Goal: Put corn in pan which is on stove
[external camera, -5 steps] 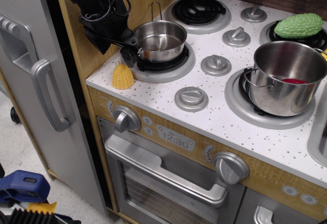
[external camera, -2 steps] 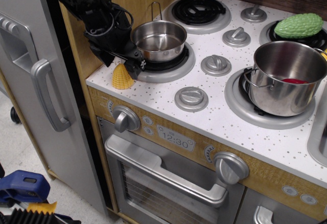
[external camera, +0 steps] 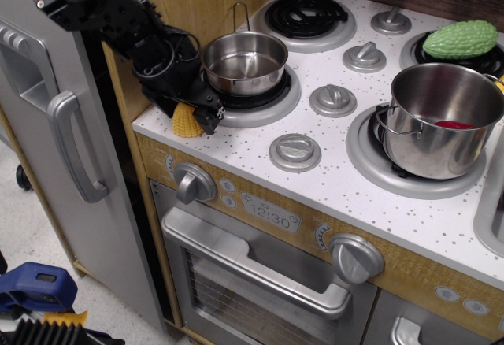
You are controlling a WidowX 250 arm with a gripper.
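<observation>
The yellow ridged corn (external camera: pixel 184 126) stands on the stove (external camera: pixel 346 173) at its front left corner, just in front of the left front burner. The small shiny pan (external camera: pixel 246 63) sits empty on that burner, its wire loop handle pointing to the back. My black gripper (external camera: pixel 191 113) has come down over the corn, with one finger (external camera: pixel 209 116) on its right side and the rest of the hand covering its top and left. The jaws look open around the corn, which still rests on the stove top.
A larger, deeper steel pot (external camera: pixel 441 120) with something red inside sits on the right front burner. A bumpy green toy vegetable (external camera: pixel 460 39) lies on the back right burner. Silver knobs (external camera: pixel 295 151) stand between the burners. A grey fridge door (external camera: pixel 47 124) is at the left.
The gripper has moved down and slightly forward from beside the pan's left rim onto the corn. The corn and pan have not moved.
</observation>
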